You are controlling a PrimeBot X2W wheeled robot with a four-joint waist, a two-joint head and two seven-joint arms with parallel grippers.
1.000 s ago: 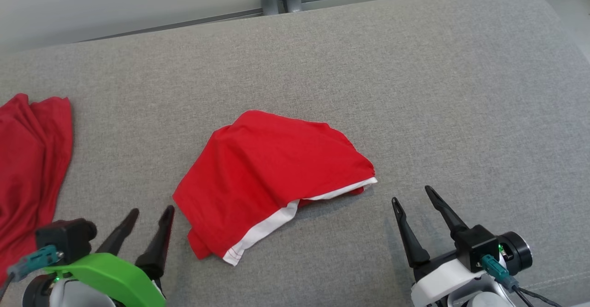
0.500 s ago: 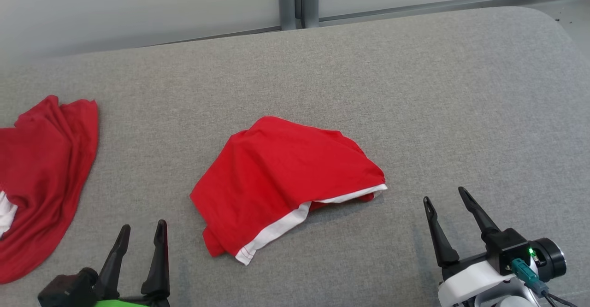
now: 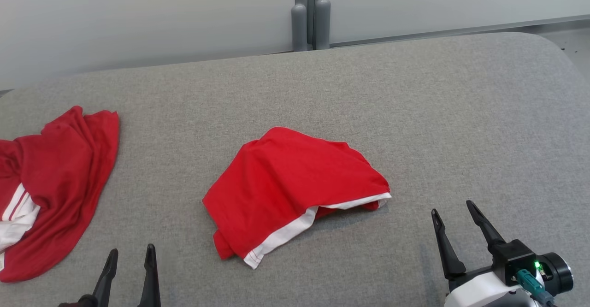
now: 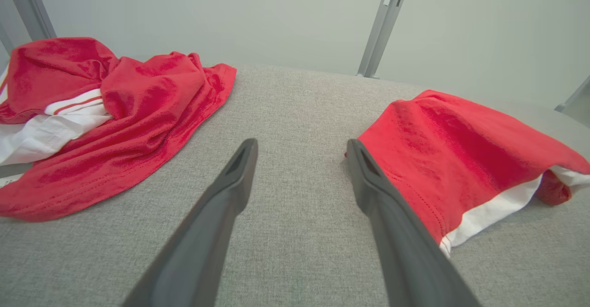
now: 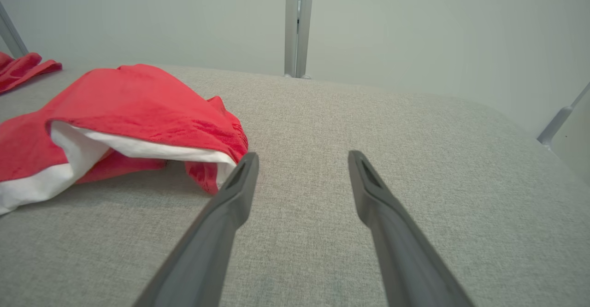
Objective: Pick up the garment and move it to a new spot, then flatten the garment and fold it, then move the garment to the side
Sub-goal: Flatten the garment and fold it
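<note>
A red garment (image 3: 295,182) with a white hem band lies loosely folded in the middle of the grey padded surface (image 3: 438,113). My left gripper (image 3: 131,248) stands open at the bottom left, short of the garment's near left corner. In the left wrist view this gripper (image 4: 300,145) holds nothing, and the garment (image 4: 461,150) lies just past its right finger. My right gripper (image 3: 451,207) is open to the right of the garment's white edge. In the right wrist view that gripper (image 5: 302,156) is empty, with the garment (image 5: 129,109) beside its left finger.
A second red garment with white parts (image 3: 55,187) lies crumpled at the surface's left end, also seen in the left wrist view (image 4: 138,104). A grey metal post (image 3: 309,16) stands against the pale wall behind. The surface rounds off at the far right.
The head camera has shifted, so the whole scene sits lower and further right. My left arm has drawn back toward the bottom edge and its green cover has left the view. The garment lies unchanged.
</note>
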